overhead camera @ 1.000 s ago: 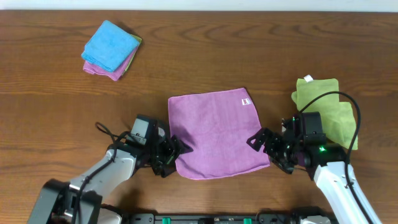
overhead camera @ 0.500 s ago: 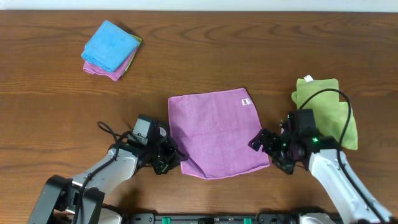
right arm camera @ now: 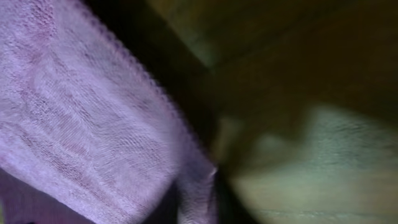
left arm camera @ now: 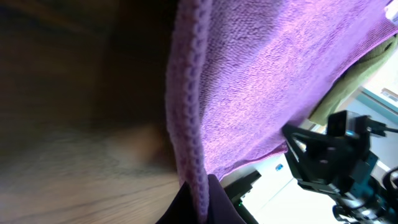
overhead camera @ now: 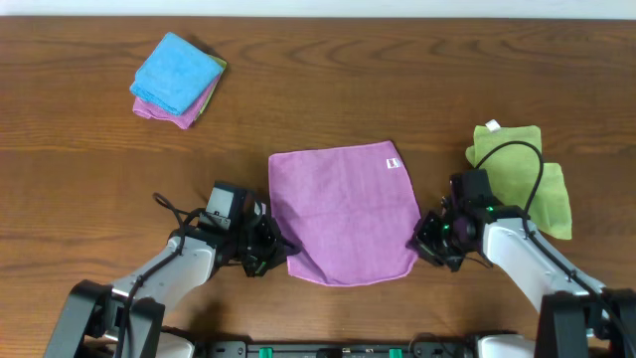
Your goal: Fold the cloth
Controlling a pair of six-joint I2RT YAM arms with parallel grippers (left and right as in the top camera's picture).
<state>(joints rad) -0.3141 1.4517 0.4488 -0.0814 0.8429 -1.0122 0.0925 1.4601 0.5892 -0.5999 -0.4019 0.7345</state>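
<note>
A purple cloth (overhead camera: 346, 211) lies spread flat on the wooden table, with a small white tag near its far right corner. My left gripper (overhead camera: 275, 249) is shut on the cloth's near left corner; in the left wrist view the stitched hem (left arm camera: 186, 124) runs down between the dark fingers. At the near right corner my right gripper (overhead camera: 424, 242) is closing on the cloth, and the right wrist view shows the purple edge (right arm camera: 196, 186) between its jaws. Both corners sit low at the table.
A stack of folded cloths (overhead camera: 177, 80), blue on top of pink and green, rests at the far left. A crumpled green cloth (overhead camera: 522, 174) lies just beyond my right arm. The table's front edge is close behind both grippers.
My left gripper has closed on the cloth's near left corner, and the right is closing on the near right one. My right gripper came down onto the corner, and the cloth's near edge bunched slightly.
</note>
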